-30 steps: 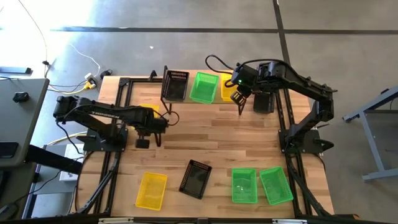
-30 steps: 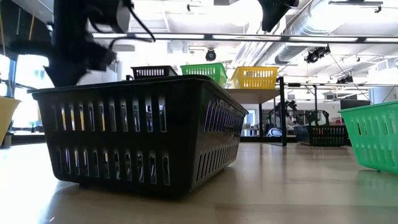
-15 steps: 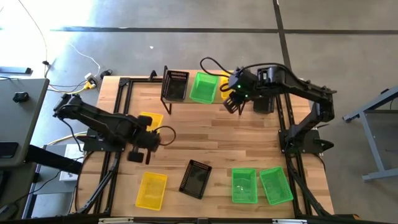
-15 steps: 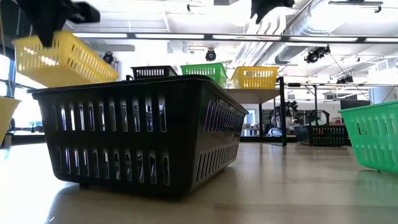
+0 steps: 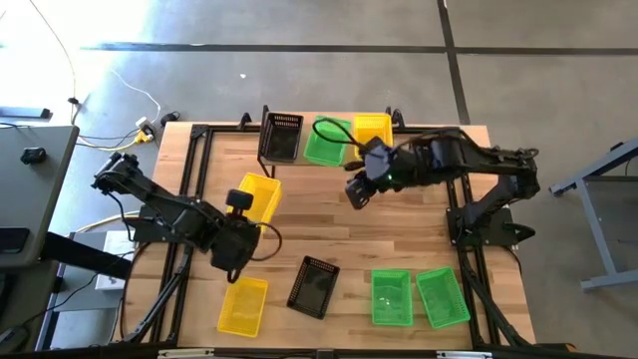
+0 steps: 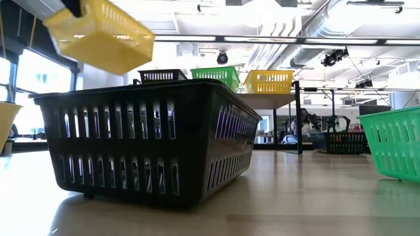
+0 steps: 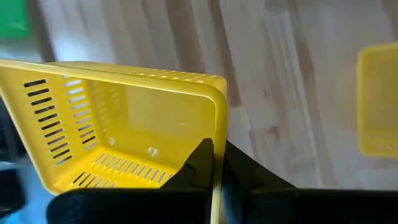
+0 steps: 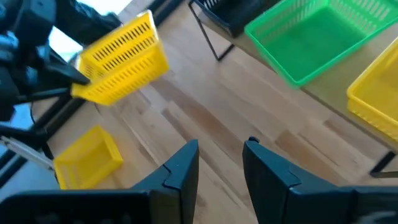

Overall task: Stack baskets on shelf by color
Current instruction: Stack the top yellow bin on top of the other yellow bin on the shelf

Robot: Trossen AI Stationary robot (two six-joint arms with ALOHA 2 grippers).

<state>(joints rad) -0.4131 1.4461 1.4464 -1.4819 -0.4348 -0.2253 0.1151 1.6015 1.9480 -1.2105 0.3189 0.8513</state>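
I see the left gripper [image 7: 214, 165] clamped on 1 yellow basket [image 5: 254, 197] by its rim, airborne, tilted, long axis running away from the fingers. Right gripper [image 8: 221, 165] stands apart, empty.

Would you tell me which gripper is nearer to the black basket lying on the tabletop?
Left. The left gripper, shut on a lifted yellow basket, is well up and off to the left of the black basket. The right gripper, open, hovers farther off by the shelf.

Perforated glossy plastic baskets [image 6: 147, 141], smooth pale wood-plank tabletop [image 5: 419, 234], dark metal shelf legs [image 8: 210, 32]
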